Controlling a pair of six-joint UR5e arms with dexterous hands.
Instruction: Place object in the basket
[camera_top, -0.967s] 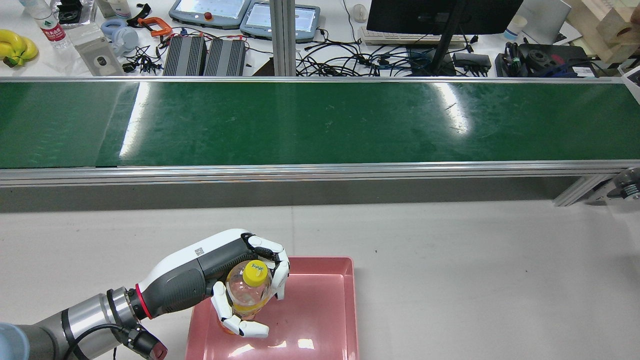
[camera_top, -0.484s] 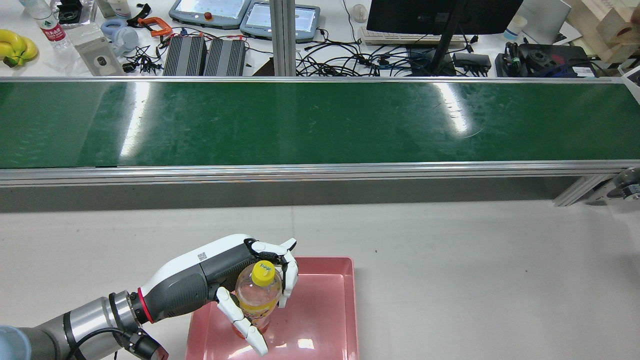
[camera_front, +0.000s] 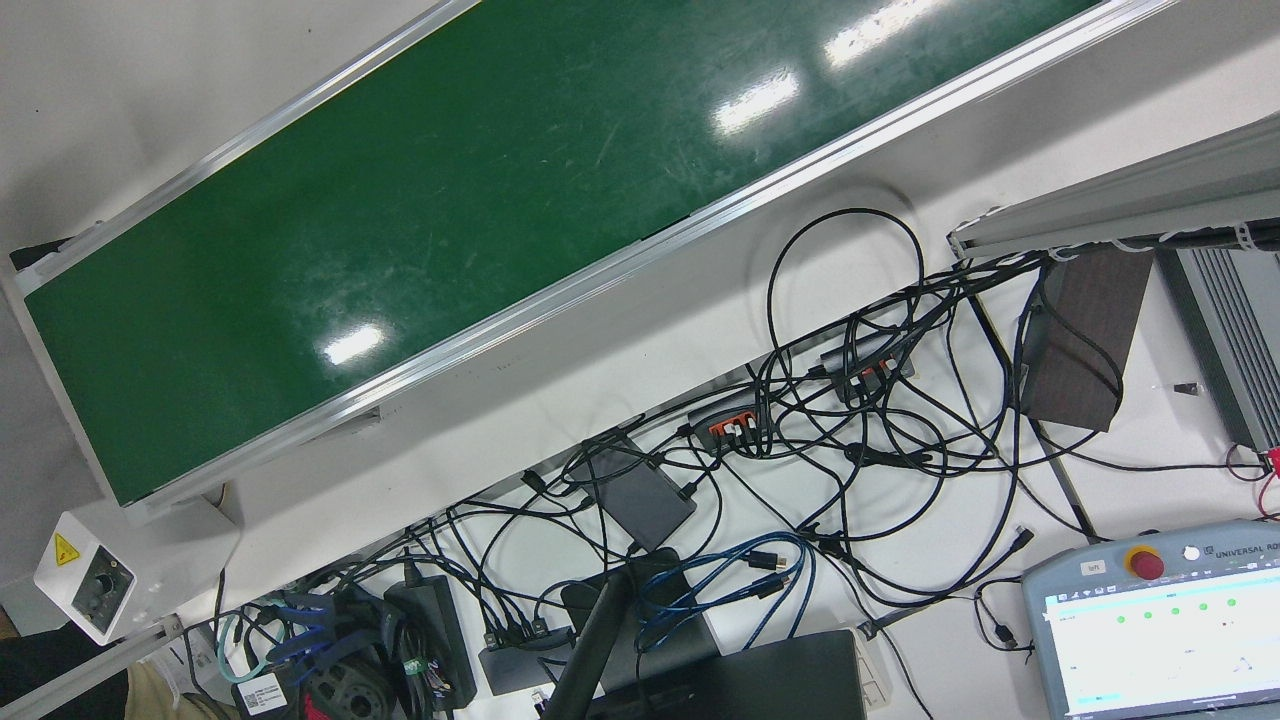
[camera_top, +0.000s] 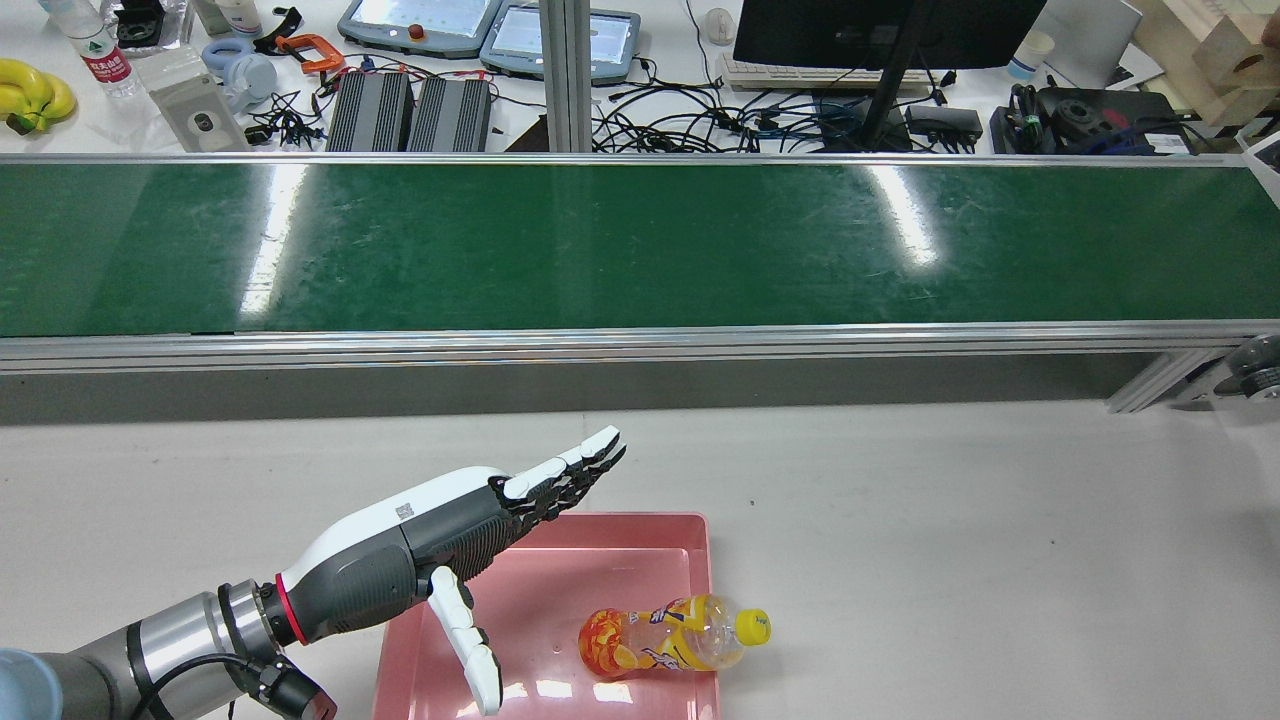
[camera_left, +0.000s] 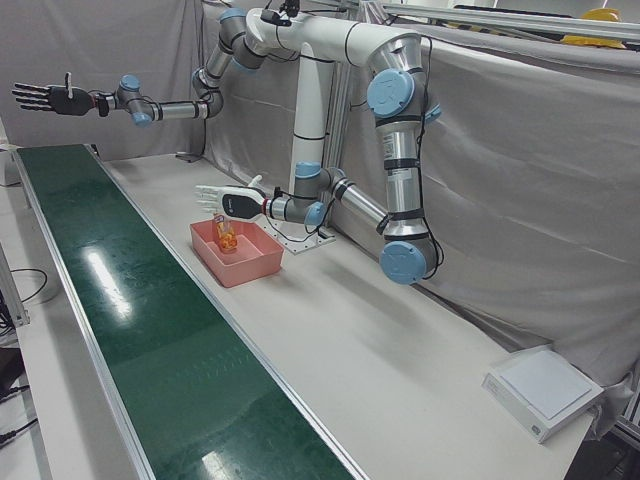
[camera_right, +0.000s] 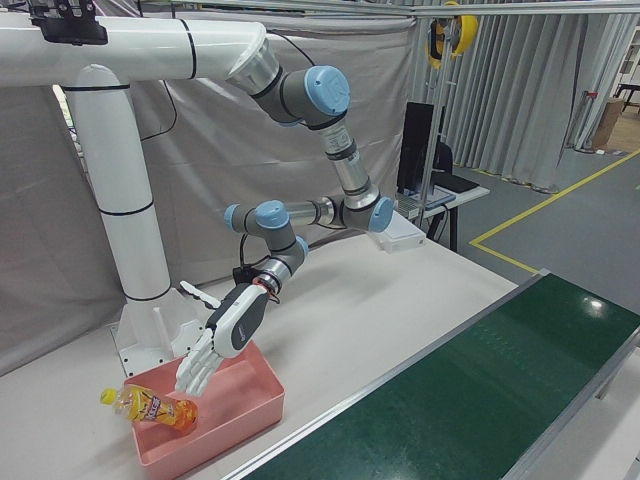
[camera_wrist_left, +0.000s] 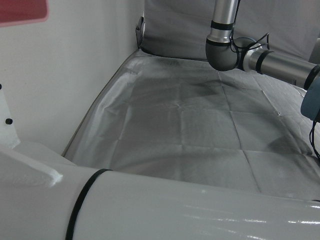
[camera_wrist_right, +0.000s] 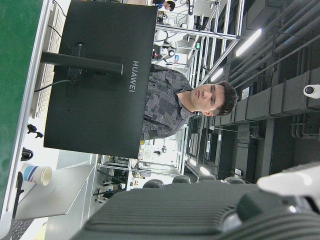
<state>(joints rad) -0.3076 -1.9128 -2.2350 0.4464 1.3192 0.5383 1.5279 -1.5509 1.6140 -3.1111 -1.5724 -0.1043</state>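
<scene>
while the left robot hand (camera_top: 470, 545) is spread, released | bottle (camera_top: 675, 633) lies in pink basket (camera_top: 690, 530) | white table (camera_top: 950, 520), green belt (camera_top: 640, 245)

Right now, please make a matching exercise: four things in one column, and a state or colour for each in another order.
Things:
1. bottle
2. pink basket
3. left robot hand
4. conveyor belt

States:
A. open, fingers spread
B. green, nothing on it
C. lying on its side
D. holds the bottle

Pairs: 1-C, 2-D, 3-A, 4-B
</scene>
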